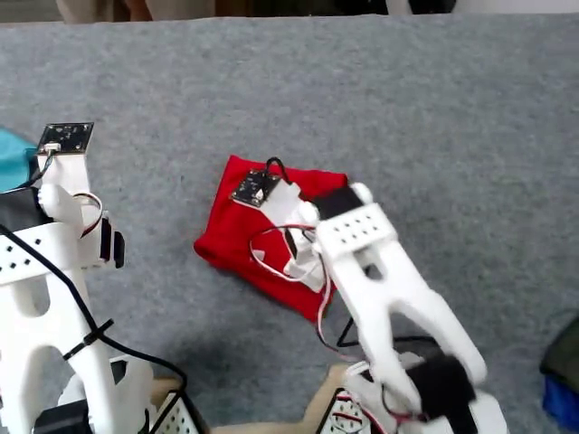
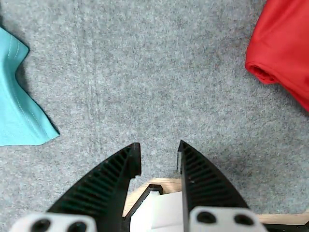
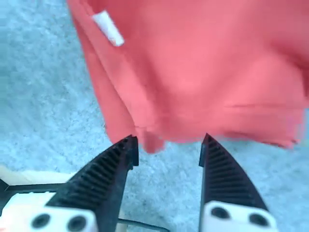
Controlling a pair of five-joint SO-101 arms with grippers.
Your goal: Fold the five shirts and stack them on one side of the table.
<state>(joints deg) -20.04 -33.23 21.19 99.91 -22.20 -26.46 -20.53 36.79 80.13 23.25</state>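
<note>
Folded red shirt (image 1: 226, 231) at mid-worktop (image 1: 407, 108), skewed to its edges. Right gripper (image 3: 166, 142), spread and empty, above the shirt's hem. Left gripper (image 2: 159, 147), slightly parted, near teal shirt (image 2: 19, 106).

Plain red shirt (image 1: 226, 231) at centre, plain teal shirt (image 1: 11, 158) at 9 o'clock, mottled grey table (image 1: 434, 108)

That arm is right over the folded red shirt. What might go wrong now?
The open right gripper sits at the red shirt's edge; it may pinch just one layer, and lifting could undo the fold. The arm's loose wires hang over the cloth and might snag it.
</note>
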